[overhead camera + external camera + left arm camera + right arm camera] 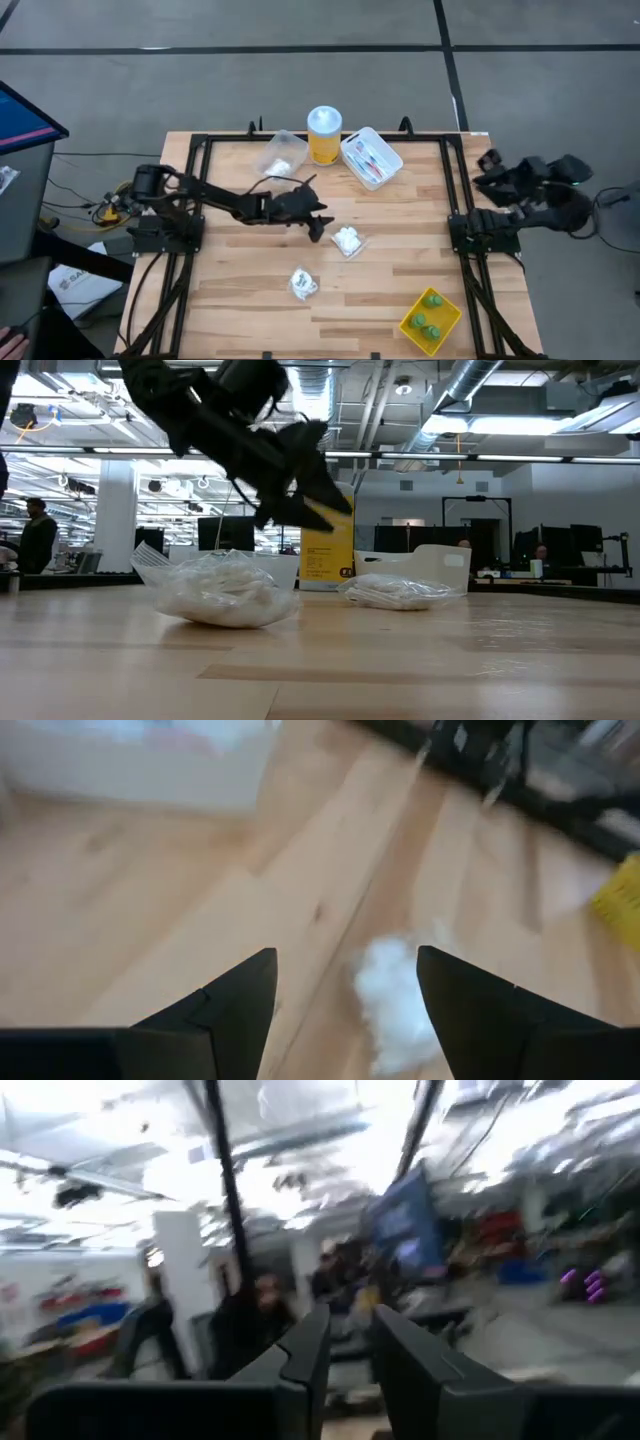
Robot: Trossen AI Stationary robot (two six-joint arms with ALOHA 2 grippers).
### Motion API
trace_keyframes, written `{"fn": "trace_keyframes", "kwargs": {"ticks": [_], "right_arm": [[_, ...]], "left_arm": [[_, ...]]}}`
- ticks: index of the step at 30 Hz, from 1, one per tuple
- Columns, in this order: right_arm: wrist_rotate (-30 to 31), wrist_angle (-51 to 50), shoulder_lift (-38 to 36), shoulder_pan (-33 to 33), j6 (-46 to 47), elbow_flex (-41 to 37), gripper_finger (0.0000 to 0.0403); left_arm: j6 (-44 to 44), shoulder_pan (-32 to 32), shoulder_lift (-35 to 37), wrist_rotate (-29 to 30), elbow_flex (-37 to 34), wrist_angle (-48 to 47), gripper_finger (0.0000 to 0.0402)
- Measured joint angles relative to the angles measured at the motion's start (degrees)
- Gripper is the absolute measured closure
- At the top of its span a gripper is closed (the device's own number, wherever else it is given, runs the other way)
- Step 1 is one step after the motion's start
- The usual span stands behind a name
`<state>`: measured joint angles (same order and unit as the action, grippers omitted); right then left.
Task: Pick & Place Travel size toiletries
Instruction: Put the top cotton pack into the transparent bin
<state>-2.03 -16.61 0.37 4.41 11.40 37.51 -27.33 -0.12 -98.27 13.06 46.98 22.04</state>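
Observation:
My left gripper (318, 226) hangs open above the middle of the table, touching nothing. In the left wrist view its open fingers (345, 1010) frame a small clear packet with white contents (395, 1005) (347, 240), which lies flat on the wood just right of the gripper. A second packet (303, 283) lies nearer the near edge. Three tiny green bottles (428, 316) sit in a yellow tray (447, 328). Thin sticks lie in a white tray (371, 157). My right gripper (350, 1345) is moving at the table's right edge, open by a narrow gap.
A tall yellow jar with a white lid (324, 135) stands at the far edge, with a clear tub (282, 152) to its left. Black frame rails (447, 200) run along the table's sides. Bare wood lies between the two packets and the yellow tray.

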Motion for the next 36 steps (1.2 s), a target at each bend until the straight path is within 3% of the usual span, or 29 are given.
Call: {"fn": "trace_keyframes", "kwargs": {"ticks": [11, 14, 20, 25, 28, 36], "right_arm": [[-12.4, 14.3, 0.0, 1.5, 1.6, -14.8, 0.0377], [-13.9, 19.4, 0.0, 2.2, 3.7, -20.3, 0.0398], [-14.5, 31.3, -0.1, 2.7, 11.5, -28.8, 0.0389], [-15.0, 36.0, 0.0, 2.9, 12.4, -33.3, 0.0401], [-18.2, 40.8, 0.0, 3.6, 13.7, -36.5, 0.0401], [-21.8, 30.4, 0.0, 6.8, 9.5, -37.0, 0.0402]], "left_arm": [[-0.2, -4.1, -9.4, -1.4, 3.4, 1.6, 0.0131], [-0.8, -4.1, -10.0, -1.0, 3.4, 2.0, 0.0132], [-1.2, -3.6, -11.6, 0.0, 3.2, 1.9, 0.0137], [-2.2, -4.1, -15.0, -1.7, 3.6, 2.7, 0.0138], [-2.8, -4.4, -16.0, -2.1, 4.0, 3.6, 0.0144], [-2.9, -4.4, -15.9, -4.1, 4.0, 3.4, 0.0196]]}}
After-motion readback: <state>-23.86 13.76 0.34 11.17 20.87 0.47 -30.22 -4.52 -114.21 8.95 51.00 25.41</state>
